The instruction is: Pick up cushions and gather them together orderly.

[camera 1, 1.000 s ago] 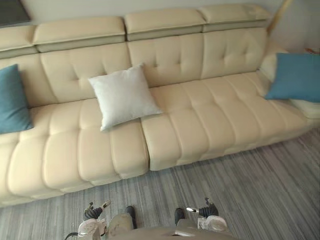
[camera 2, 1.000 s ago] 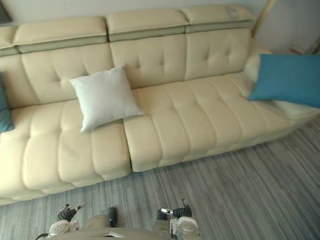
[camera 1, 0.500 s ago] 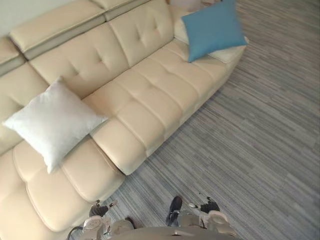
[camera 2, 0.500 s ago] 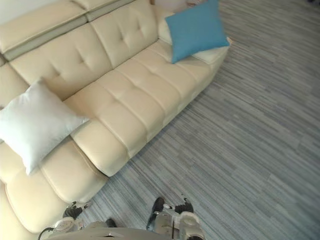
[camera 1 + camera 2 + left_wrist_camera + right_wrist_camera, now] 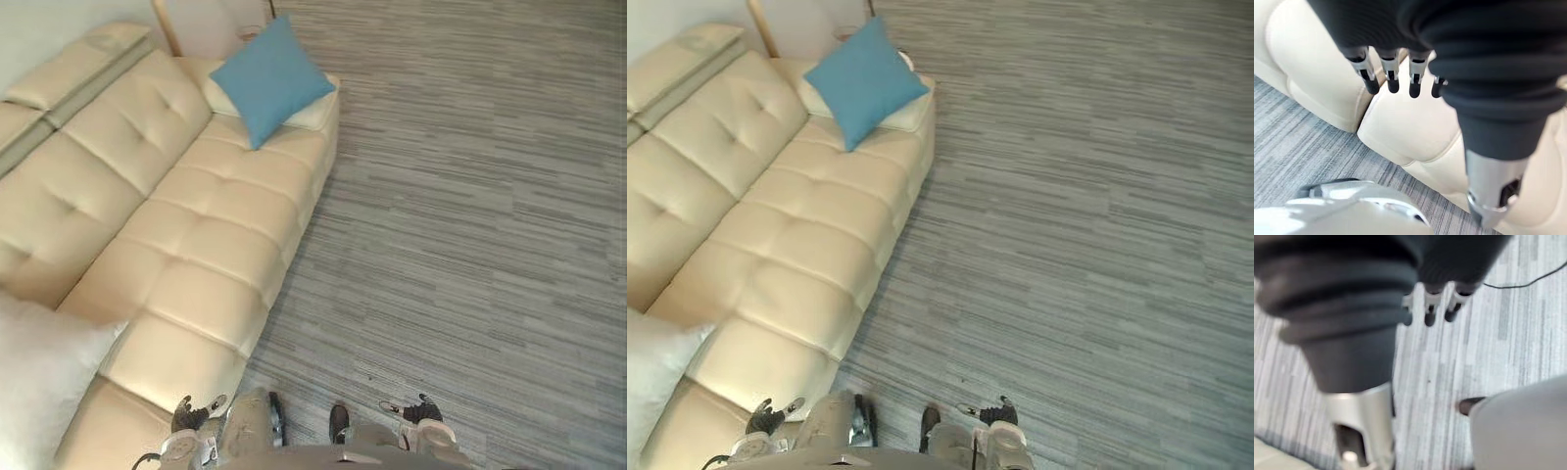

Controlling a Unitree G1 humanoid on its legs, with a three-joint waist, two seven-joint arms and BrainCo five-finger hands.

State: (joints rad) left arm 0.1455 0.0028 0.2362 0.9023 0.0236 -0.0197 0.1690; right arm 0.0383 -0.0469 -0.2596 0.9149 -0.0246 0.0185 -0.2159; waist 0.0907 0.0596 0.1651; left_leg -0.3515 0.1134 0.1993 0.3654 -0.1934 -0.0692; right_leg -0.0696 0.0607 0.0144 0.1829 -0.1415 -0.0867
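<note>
Blue cushion (image 5: 269, 78) tilted corner-up at sofa (image 5: 196, 245) end, left hand (image 5: 1392, 73), right hand (image 5: 1430, 308) slack, empty

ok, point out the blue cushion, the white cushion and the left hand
blue cushion (image 5: 271, 78), left eye view, middle of its face.
white cushion (image 5: 39, 384), left eye view, middle of the part in frame.
left hand (image 5: 1392, 78), left wrist view, on one straight finger.

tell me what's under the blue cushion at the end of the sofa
The blue cushion rests tilted on a cream pad at the end of the sofa. The covered part hides whether the pad is loose or an armrest.
</note>
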